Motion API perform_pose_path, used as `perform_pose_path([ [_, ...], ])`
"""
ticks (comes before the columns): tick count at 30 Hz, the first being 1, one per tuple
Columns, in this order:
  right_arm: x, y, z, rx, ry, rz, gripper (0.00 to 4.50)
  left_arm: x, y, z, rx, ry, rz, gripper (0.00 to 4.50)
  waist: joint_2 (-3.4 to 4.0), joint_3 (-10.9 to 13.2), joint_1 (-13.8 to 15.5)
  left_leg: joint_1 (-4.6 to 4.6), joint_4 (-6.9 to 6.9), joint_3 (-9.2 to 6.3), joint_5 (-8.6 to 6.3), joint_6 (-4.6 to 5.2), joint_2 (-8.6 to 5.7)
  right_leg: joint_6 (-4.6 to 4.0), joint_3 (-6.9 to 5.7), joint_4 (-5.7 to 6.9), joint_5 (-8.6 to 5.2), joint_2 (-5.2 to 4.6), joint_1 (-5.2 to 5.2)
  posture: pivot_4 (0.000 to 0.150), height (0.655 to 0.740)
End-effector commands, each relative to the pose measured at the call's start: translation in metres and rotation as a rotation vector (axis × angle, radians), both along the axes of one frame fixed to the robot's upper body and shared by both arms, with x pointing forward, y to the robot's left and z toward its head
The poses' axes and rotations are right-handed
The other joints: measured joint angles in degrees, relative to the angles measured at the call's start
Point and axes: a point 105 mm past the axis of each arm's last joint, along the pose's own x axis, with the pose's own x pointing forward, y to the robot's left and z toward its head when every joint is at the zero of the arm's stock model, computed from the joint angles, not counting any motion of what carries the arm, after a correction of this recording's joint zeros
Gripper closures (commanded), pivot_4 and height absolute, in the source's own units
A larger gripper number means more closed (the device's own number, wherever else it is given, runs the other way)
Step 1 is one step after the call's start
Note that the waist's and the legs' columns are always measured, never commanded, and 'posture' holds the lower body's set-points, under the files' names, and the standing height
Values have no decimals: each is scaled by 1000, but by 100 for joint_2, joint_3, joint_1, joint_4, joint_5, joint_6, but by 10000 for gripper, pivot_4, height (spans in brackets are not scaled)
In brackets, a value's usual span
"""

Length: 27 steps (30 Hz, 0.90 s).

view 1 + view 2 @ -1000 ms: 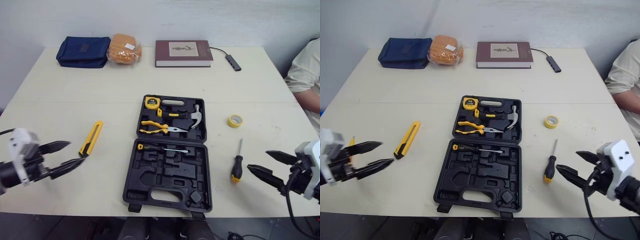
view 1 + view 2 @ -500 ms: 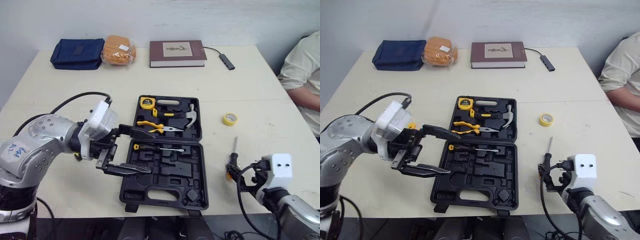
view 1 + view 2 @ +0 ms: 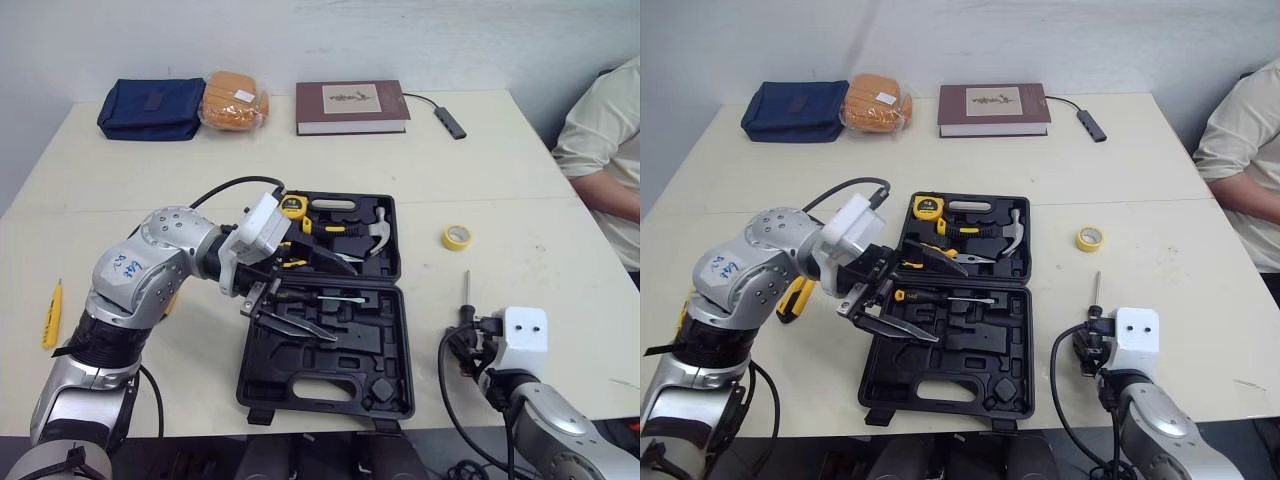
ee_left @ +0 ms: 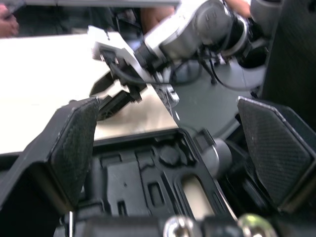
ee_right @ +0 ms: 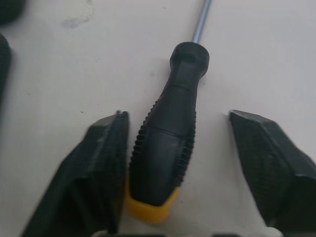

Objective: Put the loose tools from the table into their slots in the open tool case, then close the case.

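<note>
Black fingers of the right gripper (image 5: 176,114) stand apart, one on each side of the screwdriver (image 5: 165,148), and they grip nothing. One finger is touching or just beside the black handle; the other is clear of it. The screwdriver lies flat on the table (image 3: 520,200), its yellow butt toward the wrist and its shaft running out past the fingertips. Farther out beyond the shaft's tip sits a yellow tape roll (image 3: 456,237).

The left gripper (image 3: 346,306) is spread wide and holds nothing. It hangs over the open case (image 3: 395,360), fingers pointing across the tray; whether they touch it I cannot tell. A second screwdriver (image 3: 340,299) rests in its slot between the two fingers. Pliers (image 3: 940,256) lie under the farther finger. Past that finger, in the lid half, sit the hammer (image 3: 375,230) and tape measure (image 3: 293,206). A yellow knife (image 3: 792,300) lies on the table behind the left forearm. A thin yellow tool (image 3: 52,313) lies well apart, out past the elbow.
</note>
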Motion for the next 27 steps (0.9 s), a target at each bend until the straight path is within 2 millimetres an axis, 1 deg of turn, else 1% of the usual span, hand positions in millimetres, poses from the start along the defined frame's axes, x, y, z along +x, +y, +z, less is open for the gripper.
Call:
perform_pose_path([
  [1,-4,0,9,-14,-47,-36,30594,2,-1,7,-14,-53,-5,0,-2,-1,1,0,0,0,0,0,0,0,2,0,0,0,0,1500,7400],
  [3,-4,0,15,-13,-76,-38,33656,5,1,7,-14,-54,13,0,-2,-2,2,1,0,0,0,0,1,0,1,1,0,0,0,1500,7400],
  [5,-2,0,26,-28,-121,-6,33659,8,5,5,-12,-50,35,0,-2,-2,1,1,0,0,0,0,1,0,1,2,0,0,0,1500,7400],
  [7,1,2,44,-56,-183,107,33659,9,12,3,-1,-44,67,0,-2,-1,-18,0,1,0,0,0,0,0,2,1,0,-1,0,1500,7400],
  [11,5,18,72,-81,-222,456,33659,10,30,-7,32,-24,163,0,-6,1,-23,10,0,9,-2,4,1,1,17,1,1,2,-3,1500,7400],
  [12,6,21,78,-86,-219,544,33659,9,35,-11,46,-24,191,0,-5,1,-26,9,0,6,-3,4,4,0,15,0,0,5,-4,1500,7400],
  [14,6,34,86,-93,-188,762,33659,8,47,-22,75,-25,266,0,-8,3,-40,14,-1,7,-4,6,6,-2,18,-2,-1,5,-4,1500,7400],
  [15,5,41,88,-105,-157,872,33659,7,54,-27,85,-21,308,0,-13,5,-32,15,-4,4,-5,9,6,-4,18,-2,-2,5,-4,1500,7400],
  [18,7,51,88,-138,-86,1069,33659,5,70,-36,108,-9,404,0,-31,16,-10,12,-1,-3,-10,16,8,-8,16,-11,-5,4,-3,1500,7400],
  [22,17,68,88,-152,-35,1260,33659,-5,90,-49,178,-19,489,0,-51,28,-3,8,6,-7,-14,21,7,-9,13,-16,-5,-11,-4,1500,7400],
  [24,21,78,84,-168,-9,1345,33659,-10,93,-53,196,-23,513,0,-53,29,-5,6,5,-8,-15,24,3,-9,9,-21,-4,-22,-4,1500,7400],
  [27,30,87,73,-202,39,1396,33659,-11,93,-56,205,-50,529,0,-54,30,13,-1,6,-17,-16,25,-3,-9,-2,-26,-4,-34,-3,1500,7400],
])
